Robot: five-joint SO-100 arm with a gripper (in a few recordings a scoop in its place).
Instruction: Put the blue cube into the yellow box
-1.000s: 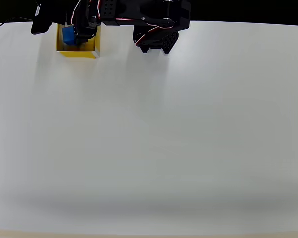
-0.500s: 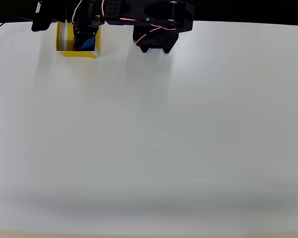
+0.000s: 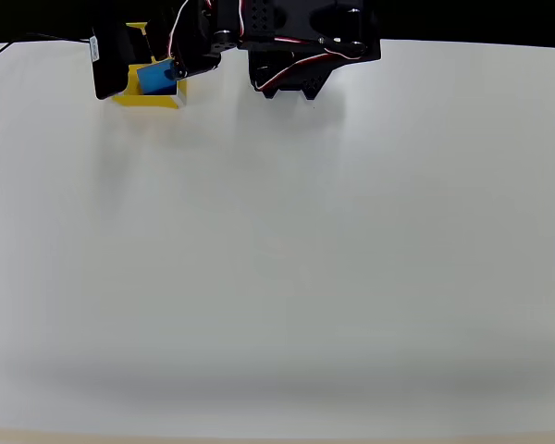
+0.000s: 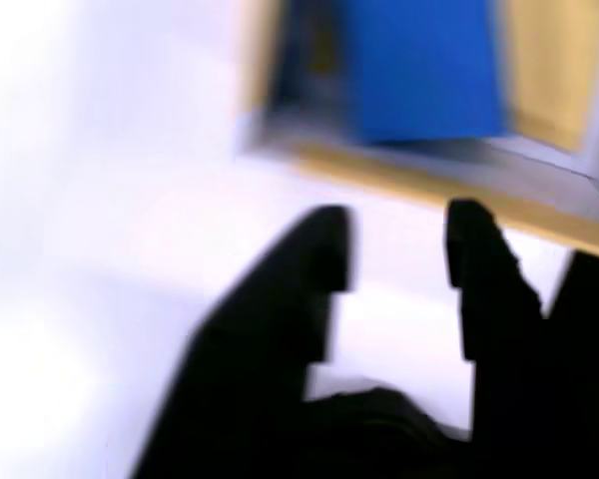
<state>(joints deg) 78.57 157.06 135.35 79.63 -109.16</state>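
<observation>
Cube: we see the blue cube (image 4: 424, 70) inside the yellow box (image 3: 132, 95), far-left worktop (image 3: 277, 259) corner
Fingers (image 4: 394, 249): apart, empty
Handling: we judge it light, rigid; pinch flat sides

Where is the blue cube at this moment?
In the overhead view, the blue cube lies inside the yellow box at the table's top left, beside the nearly closed gripper.
</observation>
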